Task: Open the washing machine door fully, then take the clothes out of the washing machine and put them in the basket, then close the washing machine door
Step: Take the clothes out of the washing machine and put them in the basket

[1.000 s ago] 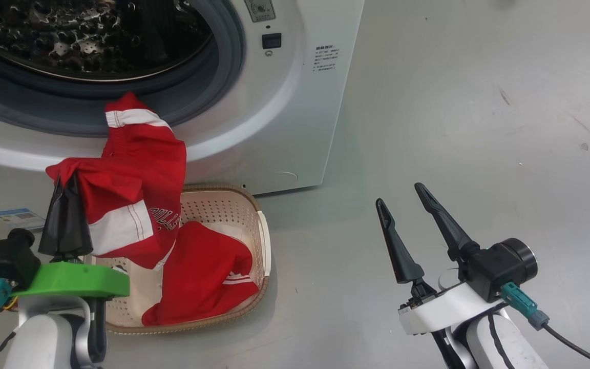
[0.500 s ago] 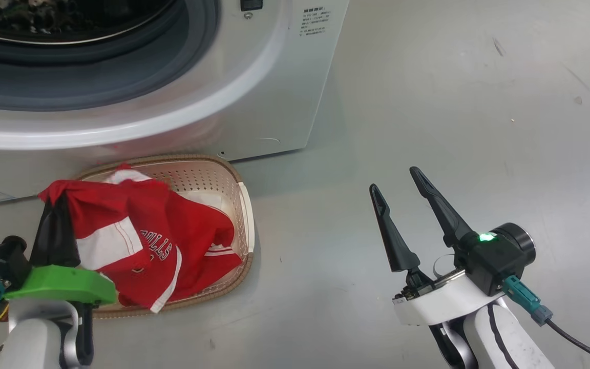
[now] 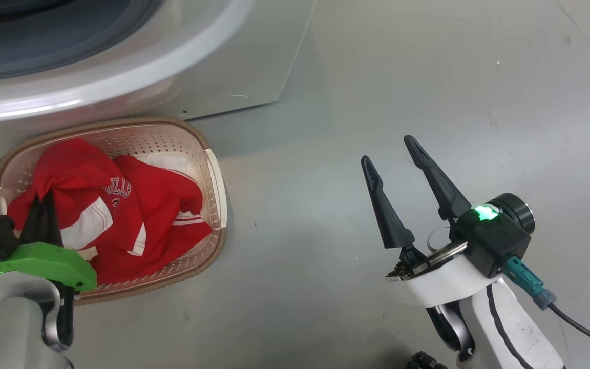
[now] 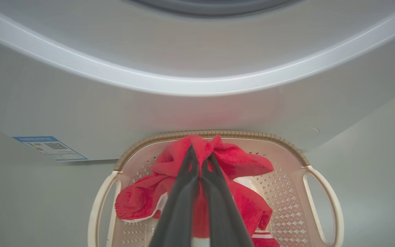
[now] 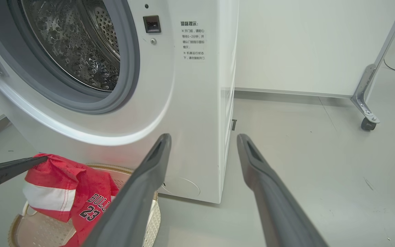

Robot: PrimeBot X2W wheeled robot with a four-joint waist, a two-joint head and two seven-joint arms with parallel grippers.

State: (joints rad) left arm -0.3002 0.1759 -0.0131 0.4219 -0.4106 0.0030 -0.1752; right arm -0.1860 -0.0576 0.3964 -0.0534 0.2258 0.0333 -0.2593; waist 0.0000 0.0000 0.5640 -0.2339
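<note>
Left gripper [image 3: 44,199] fingers together, clamped on a fold of the red clothes [image 3: 136,205], low over the basket [image 3: 214,169]; rest of the clothes lie inside it. Basket on floor [image 3: 428,77] just beside washer [image 3: 233,61] front. Right gripper [image 3: 387,149] fingers spread apart, empty, well right of basket

**Open floor to the right, basket crowded at the washer's foot**

Wide passage is offered by the bare grey floor [image 3: 402,66] right of the washing machine [image 3: 244,66]. The basket [image 3: 215,174] is set close under the machine's bulging front, so entry from that side is barred. Its inside is largely taken up by red clothes [image 3: 141,205]. The drum mouth [image 5: 74,51] is left unobstructed. Farther right, a castor-footed frame leg [image 5: 365,96] is met.
</note>
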